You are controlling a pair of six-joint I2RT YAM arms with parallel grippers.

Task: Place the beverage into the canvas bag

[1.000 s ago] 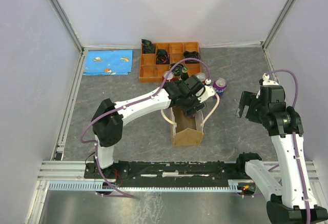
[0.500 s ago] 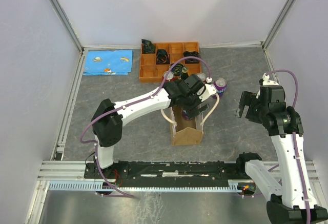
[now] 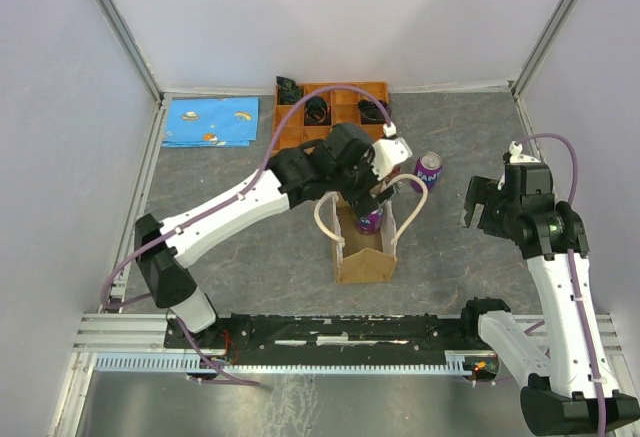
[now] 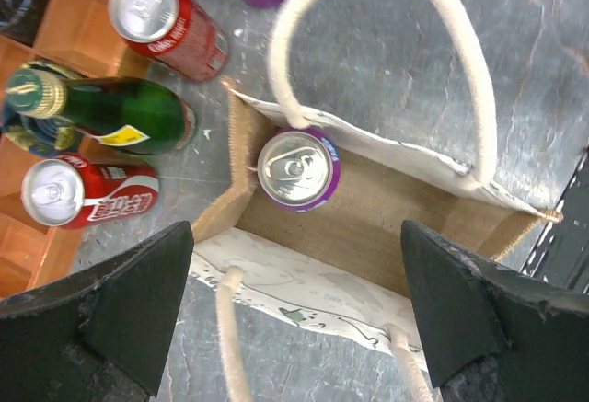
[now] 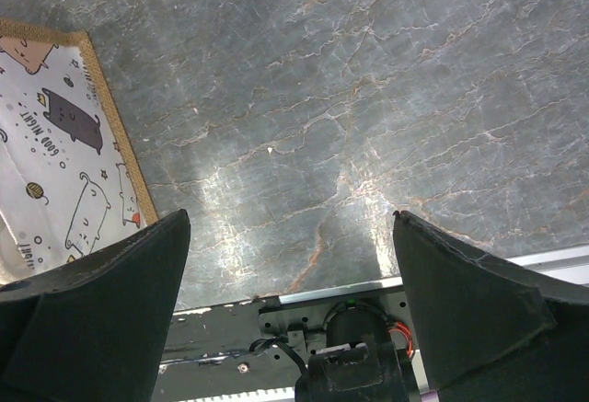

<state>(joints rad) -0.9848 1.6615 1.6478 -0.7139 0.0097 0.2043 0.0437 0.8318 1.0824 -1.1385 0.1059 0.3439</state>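
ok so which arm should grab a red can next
Left, probably. The open left gripper hangs over the canvas bag, with the red cans right beside the bag in its wrist view. The right gripper sits off to the side over bare tabletop.

Plain white walls [image 3: 330, 17] box in a grey marble-veined tabletop [image 3: 480, 137], aluminium posts [image 3: 115, 22] slanting up the corners, a metal rail [image 3: 110, 332] along the near edge, soft even light.

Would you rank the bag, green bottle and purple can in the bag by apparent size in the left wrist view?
Bag
Green bottle
Purple can, seen end-on, so its length is hidden.
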